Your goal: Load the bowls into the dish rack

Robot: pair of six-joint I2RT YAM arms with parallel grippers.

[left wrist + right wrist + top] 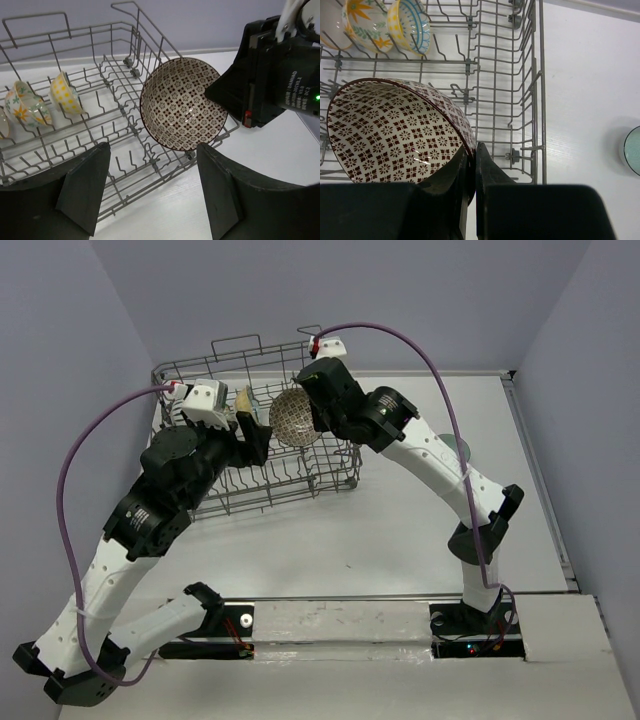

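The brown-patterned bowl point(290, 420) point(182, 102) point(395, 130) hangs tilted on its side over the dish rack point(250, 495) point(105, 65) point(536, 75). My right gripper point(310, 418) point(472, 150) is shut on its rim, one finger inside and one outside. My left gripper point(250, 432) point(151, 150) stands open just to the left of the bowl, over the rack, with nothing between its fingers. A flower-patterned bowl and a yellow-dotted bowl stand on edge between the tines. A pale bowl point(329, 22) sits beside them, mostly cut off.
A teal bowl point(633, 150) point(458, 448) lies on the white table to the right of the rack, partly behind my right arm. The rack's tall wire handles point(238, 343) rise at its far side. Grey walls close in left and right.
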